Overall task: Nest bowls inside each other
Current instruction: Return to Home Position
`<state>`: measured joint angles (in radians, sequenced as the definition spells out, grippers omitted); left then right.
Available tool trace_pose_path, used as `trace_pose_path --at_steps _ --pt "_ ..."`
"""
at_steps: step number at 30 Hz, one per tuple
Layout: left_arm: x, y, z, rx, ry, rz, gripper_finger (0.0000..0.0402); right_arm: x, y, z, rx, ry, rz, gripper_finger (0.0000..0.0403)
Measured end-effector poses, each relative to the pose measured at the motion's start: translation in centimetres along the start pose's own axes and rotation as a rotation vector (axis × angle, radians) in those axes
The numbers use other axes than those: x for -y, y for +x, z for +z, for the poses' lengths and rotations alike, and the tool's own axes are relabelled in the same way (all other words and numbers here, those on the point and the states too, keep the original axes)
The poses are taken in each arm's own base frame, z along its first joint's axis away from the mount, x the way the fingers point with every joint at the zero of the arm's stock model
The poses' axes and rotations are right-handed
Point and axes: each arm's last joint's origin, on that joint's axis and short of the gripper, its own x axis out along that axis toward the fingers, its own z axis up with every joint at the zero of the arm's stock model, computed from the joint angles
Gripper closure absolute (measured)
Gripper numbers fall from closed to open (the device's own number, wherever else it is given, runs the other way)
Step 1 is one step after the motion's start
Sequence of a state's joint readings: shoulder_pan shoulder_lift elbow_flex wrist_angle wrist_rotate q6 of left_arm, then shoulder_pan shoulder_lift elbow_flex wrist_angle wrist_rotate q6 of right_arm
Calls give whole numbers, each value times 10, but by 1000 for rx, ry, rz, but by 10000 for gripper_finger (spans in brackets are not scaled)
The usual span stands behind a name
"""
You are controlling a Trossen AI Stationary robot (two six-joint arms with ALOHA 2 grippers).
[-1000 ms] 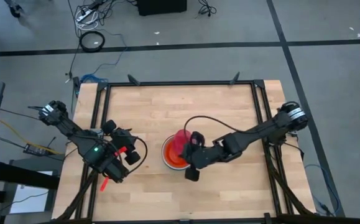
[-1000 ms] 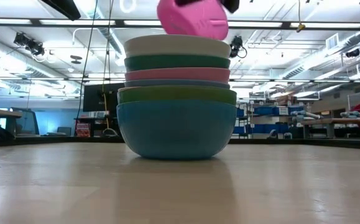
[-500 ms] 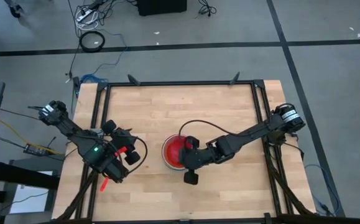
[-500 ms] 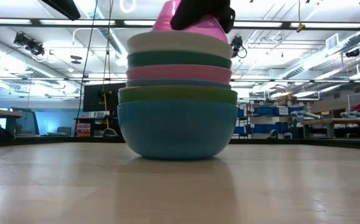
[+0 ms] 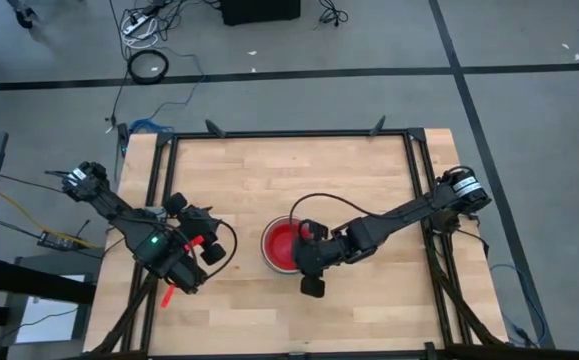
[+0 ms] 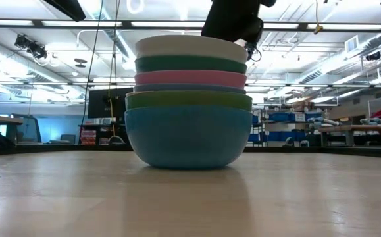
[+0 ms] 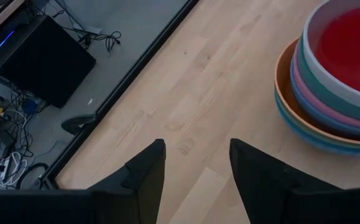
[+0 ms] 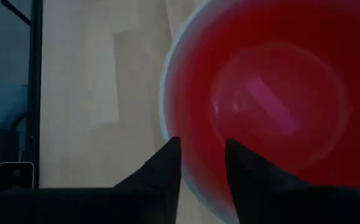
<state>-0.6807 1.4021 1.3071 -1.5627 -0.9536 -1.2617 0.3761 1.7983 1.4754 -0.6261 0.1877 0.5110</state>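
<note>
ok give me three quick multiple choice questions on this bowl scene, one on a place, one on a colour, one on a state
1. Where is the right tool?
A) over the rim of the bowl stack
B) over bare wood, far from any bowl
C) over the floor

2. What colour is the inside of the top bowl?
A) blue
B) yellow
C) red

3. How does the left tool stand?
A) shut on a bowl
B) open and empty
C) shut on a cable

Answers:
1 A, its wrist view looks straight down on the rim.
2 C, the high view shows red inside.
3 B, waiting at the left side of the table, its fingers are apart with only wood between.
</note>
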Motion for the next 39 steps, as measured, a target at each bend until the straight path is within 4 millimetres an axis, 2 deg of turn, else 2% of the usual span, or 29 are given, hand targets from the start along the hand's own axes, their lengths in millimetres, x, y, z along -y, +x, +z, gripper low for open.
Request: trace_pose_path --at_steps 4,10,16,20,26,29,30,32,36,39 --pt "0 0 0 0 0 0 214 -6 -2 -3 -4 -4 9 278" --pt "0 0 0 0 0 0 214 -21 -19 -3 -39 -31 15 285" --pt "0 0 0 0 0 0 214 -33 -58 -2 -58 -76 -132 294" --pt "0 0 0 2 4 1 214 -43 -87 -1 -35 -169 -213 297" --pt "0 -1 -2 -47 19 -16 214 -65 -122 2 82 -291 -211 296" --pt "0 -1 -3 -89 89 -30 214 -78 -134 1 134 -403 -179 296" --pt "1 0 -3 -86 63 -33 214 -80 -138 2 143 -428 -170 296" --pt "4 0 0 -17 -21 -35 214 -84 -145 5 176 -416 -156 296" --pt "20 -4 17 235 -40 -81 214 -86 -153 16 260 -461 -127 297" --pt "26 -11 41 384 -14 -103 214 -84 -162 36 353 -580 44 296"
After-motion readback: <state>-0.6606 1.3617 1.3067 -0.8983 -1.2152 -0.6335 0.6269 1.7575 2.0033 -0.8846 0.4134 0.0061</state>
